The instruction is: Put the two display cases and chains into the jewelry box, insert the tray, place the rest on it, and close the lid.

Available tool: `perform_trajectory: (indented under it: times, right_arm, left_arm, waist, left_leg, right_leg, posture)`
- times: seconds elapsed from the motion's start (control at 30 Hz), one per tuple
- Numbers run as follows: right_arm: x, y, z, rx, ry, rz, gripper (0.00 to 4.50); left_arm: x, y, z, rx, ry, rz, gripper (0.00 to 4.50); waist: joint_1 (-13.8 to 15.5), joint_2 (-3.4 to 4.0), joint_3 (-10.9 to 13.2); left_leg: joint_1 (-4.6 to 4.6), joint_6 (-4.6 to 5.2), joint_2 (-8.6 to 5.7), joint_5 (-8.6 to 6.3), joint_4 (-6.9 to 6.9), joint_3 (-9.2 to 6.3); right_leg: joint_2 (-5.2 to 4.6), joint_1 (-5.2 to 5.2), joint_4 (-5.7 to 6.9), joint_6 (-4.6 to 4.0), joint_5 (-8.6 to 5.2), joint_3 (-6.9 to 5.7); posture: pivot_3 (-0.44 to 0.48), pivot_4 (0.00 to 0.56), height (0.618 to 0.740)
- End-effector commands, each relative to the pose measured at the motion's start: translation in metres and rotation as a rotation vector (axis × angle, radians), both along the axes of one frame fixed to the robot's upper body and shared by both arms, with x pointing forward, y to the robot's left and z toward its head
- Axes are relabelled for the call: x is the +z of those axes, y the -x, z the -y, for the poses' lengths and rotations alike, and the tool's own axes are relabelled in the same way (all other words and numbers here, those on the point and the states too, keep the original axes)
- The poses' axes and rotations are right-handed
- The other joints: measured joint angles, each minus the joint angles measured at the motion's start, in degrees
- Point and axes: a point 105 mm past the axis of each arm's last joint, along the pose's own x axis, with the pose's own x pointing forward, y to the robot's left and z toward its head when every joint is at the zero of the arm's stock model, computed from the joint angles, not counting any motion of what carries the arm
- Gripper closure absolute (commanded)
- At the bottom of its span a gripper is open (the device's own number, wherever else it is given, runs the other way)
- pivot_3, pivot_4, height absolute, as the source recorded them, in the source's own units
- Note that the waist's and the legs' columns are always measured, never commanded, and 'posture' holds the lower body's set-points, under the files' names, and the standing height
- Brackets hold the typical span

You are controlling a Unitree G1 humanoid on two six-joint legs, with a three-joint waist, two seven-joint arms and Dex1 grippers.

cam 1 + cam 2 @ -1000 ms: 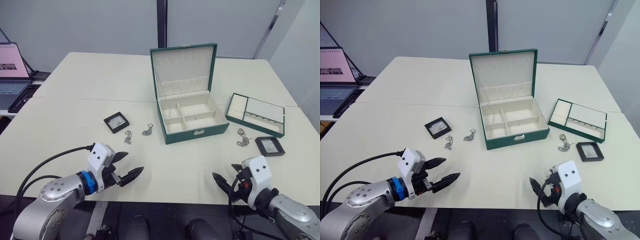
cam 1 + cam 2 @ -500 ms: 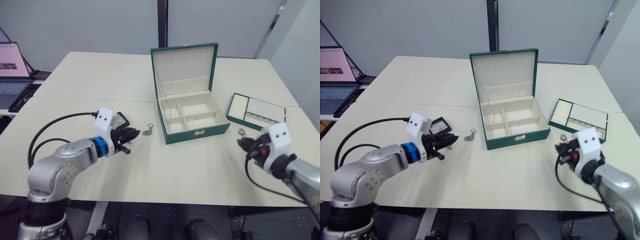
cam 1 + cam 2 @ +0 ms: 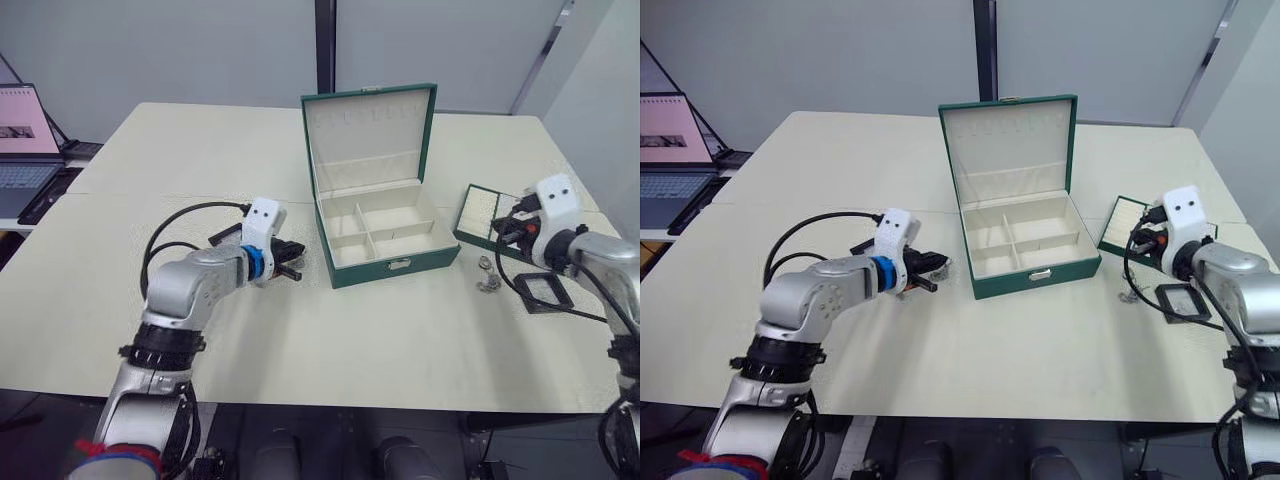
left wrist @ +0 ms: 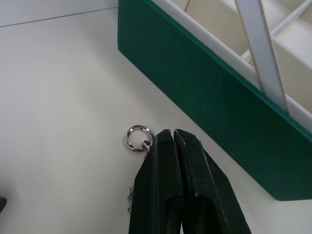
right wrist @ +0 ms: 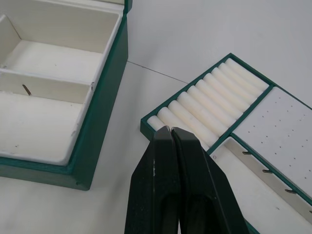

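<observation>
Cream table: one open jewelry box, one tray, both pincers closed, empty.

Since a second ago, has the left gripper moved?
Yes. The left gripper has travelled forward from the table's near edge toward the dark green rectangular jewelry box, its jaws shut beside a silver chain.

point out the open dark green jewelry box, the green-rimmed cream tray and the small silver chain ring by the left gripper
dark green jewelry box [image 3: 398, 267]: left eye view, front wall
green-rimmed cream tray [image 5: 204, 104]: right wrist view, ring rolls
small silver chain ring [image 4: 136, 138]: left wrist view, ring's rim
</observation>
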Motion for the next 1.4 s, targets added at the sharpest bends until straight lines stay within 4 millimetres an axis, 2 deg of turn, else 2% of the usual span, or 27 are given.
perform_trajectory:
  times: [0.03,0.4,0.6,0.83,1.03,1.4]
  right_arm:
    - [0.007,-0.011,0.001,0.025,0.045,0.037,4.45]
    - [-0.033,-0.032,-0.02,0.119,0.064,-0.051,4.45]
    - [-0.036,-0.03,-0.033,0.168,0.043,-0.052,4.45]
    - [-0.034,-0.016,-0.056,0.239,0.021,-0.043,4.45]
    - [-0.034,0.001,-0.076,0.281,0.003,-0.041,4.45]
    - [-0.045,0.039,-0.104,0.301,-0.064,-0.065,4.45]
  left_arm:
    - [0.002,-0.003,0.01,-0.061,-0.024,0.028,4.47]
    - [-0.006,-0.015,0.032,-0.121,-0.053,0.027,4.47]
    - [-0.005,-0.014,0.043,-0.158,-0.04,0.027,4.47]
    - [-0.002,-0.013,0.052,-0.191,-0.037,0.037,4.47]
    - [-0.002,-0.011,0.048,-0.197,-0.047,0.032,4.47]
    - [-0.014,0.015,0.04,-0.219,-0.063,-0.02,4.47]
  waist:
    - [0.0,0.01,0.0]
    - [0.0,0.04,0.0]
    - [0.1,0.04,0.0]
    - [0.2,0.05,0.0]
    - [0.2,0.05,0.0]
    - [0.0,0.07,0.0]
  left_leg:
    - [-0.02,0.0,0.01,0.0,0.04,0.01]
    - [-0.11,0.0,0.04,0.0,0.17,0.03]
    - [-0.14,0.0,0.04,0.0,0.18,0.02]
    - [-0.16,0.0,0.04,0.0,0.17,-0.01]
    - [-0.17,0.0,0.05,0.0,0.13,-0.03]
    - [-0.22,-0.01,0.07,0.0,0.1,-0.06]
  right_leg:
    - [0.0,0.0,0.0,0.0,0.0,-0.01]
    - [0.0,0.01,0.03,0.01,0.0,-0.06]
    - [-0.01,0.01,0.04,0.01,0.01,-0.08]
    - [-0.01,0.03,0.05,0.01,0.01,-0.12]
    - [0.0,0.03,0.08,0.01,0.01,-0.13]
    - [0.01,0.01,0.07,0.02,0.0,-0.13]
  posture:
    - [0.0,0.15,0.74]
    - [0.0,0.15,0.74]
    - [0.0,0.15,0.74]
    - [0.0,0.15,0.74]
    - [0.0,0.15,0.74]
    - [0.0,0.15,0.74]
